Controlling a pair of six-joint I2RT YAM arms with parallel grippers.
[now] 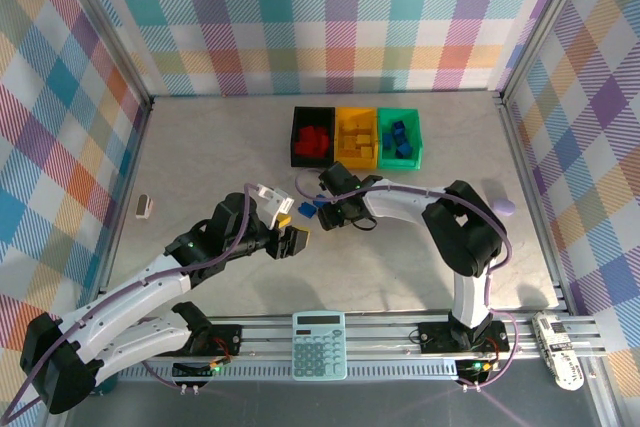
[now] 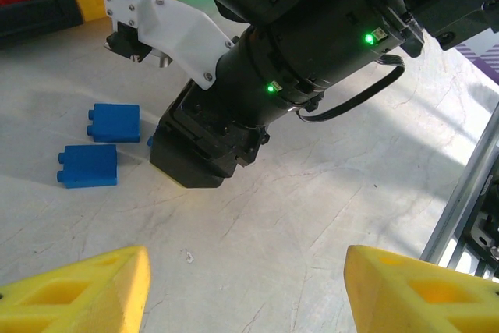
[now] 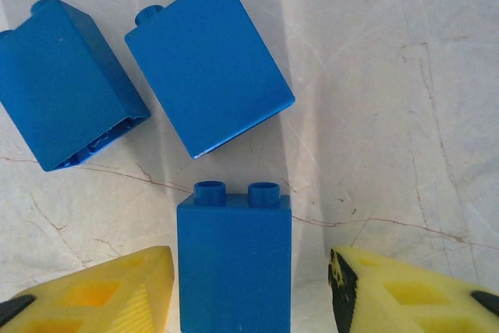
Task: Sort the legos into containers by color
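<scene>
Your right claw [image 3: 251,278] stands slightly wider than the blue brick [image 3: 234,255] lying on the worktop [image 3: 405,115] between its fingers. The brick's long axis points straight away from the claw, studs ahead, so closing should be enough.

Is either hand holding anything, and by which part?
Nothing held. The right hand straddles a blue brick at its sides, a gap beside one finger; the left hand is open, empty.

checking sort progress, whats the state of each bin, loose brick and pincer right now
left pincer: open, empty
right pincer: open around one blue brick, not gripping
other two blue bricks: loose on table
black bin: holds red bricks
yellow bin: holds yellow bricks
green bin: holds blue bricks
</scene>
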